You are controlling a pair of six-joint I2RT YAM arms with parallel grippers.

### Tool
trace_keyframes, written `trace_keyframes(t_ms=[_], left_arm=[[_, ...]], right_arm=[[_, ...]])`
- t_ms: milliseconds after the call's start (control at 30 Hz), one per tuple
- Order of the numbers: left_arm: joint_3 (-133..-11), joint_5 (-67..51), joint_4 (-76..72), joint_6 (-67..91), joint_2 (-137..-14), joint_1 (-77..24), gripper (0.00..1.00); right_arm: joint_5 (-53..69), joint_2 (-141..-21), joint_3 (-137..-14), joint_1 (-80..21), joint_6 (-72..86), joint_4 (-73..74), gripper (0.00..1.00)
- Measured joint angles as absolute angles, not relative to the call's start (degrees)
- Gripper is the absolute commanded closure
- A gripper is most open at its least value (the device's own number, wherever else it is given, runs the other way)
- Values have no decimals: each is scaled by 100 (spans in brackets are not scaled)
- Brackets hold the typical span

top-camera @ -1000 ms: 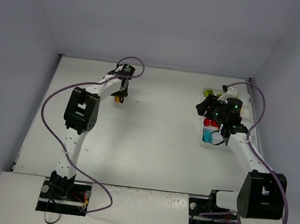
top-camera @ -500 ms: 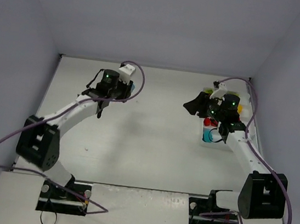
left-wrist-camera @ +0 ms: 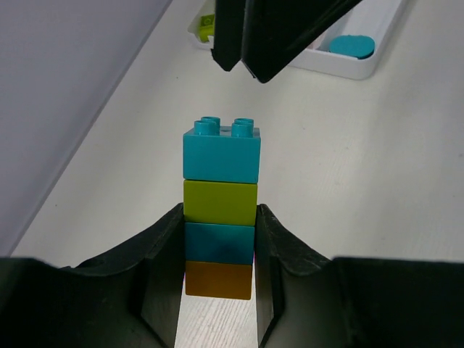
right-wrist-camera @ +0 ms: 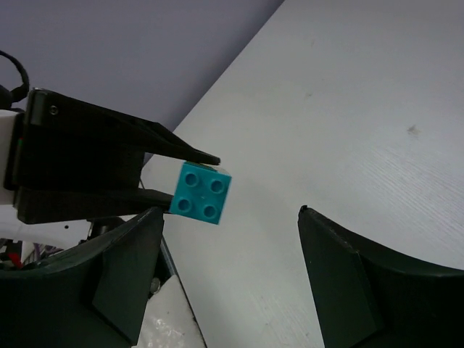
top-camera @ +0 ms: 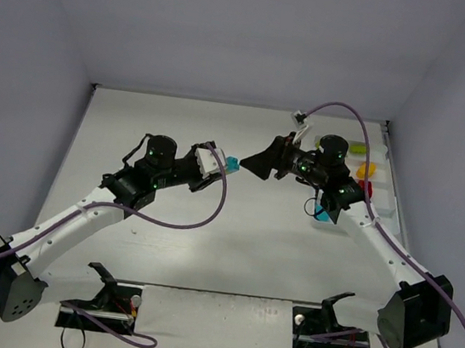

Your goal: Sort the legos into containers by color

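The left gripper (left-wrist-camera: 219, 223) has swung in from the table's 11 o'clock corner to the middle. It is clamped on the lower half of a stack of four bricks (left-wrist-camera: 220, 196), cyan over lime over cyan over orange, held out towards 3 o'clock. The right gripper (top-camera: 249, 163) has left the white tray (left-wrist-camera: 341, 70) at 2 o'clock, and its jaws now stand wider apart, empty, just short of the top cyan brick (right-wrist-camera: 203, 192). To me it looks like they mean to pull the stack apart mid-air before any colour reaches its compartment.
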State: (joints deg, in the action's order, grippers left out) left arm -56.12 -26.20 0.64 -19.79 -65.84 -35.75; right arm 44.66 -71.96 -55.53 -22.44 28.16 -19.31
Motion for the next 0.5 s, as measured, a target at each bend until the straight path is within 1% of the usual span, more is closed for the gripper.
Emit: trace_keyframes(t_ms=[133, 367, 433, 500], left_arm=[[-5446, -2613, 156, -2202, -6462, -3693, 100], [-5354, -2609, 178, -2362, -6241, -3811, 100], [-5332, -2611, 141, -2364, -6224, -3820, 100], [-5284, -2609, 115, -2366, -6217, -3820, 100]], right_arm=[[4486, -7194, -5555, -2556, 3020, -2025, 29], [4434, -7319, -5651, -2928, 3153, -2045, 33], [4412, -7411, -5680, -2993, 3155, -2062, 36], [4370, -7489, -5680, -3050, 3148, -2060, 45]])
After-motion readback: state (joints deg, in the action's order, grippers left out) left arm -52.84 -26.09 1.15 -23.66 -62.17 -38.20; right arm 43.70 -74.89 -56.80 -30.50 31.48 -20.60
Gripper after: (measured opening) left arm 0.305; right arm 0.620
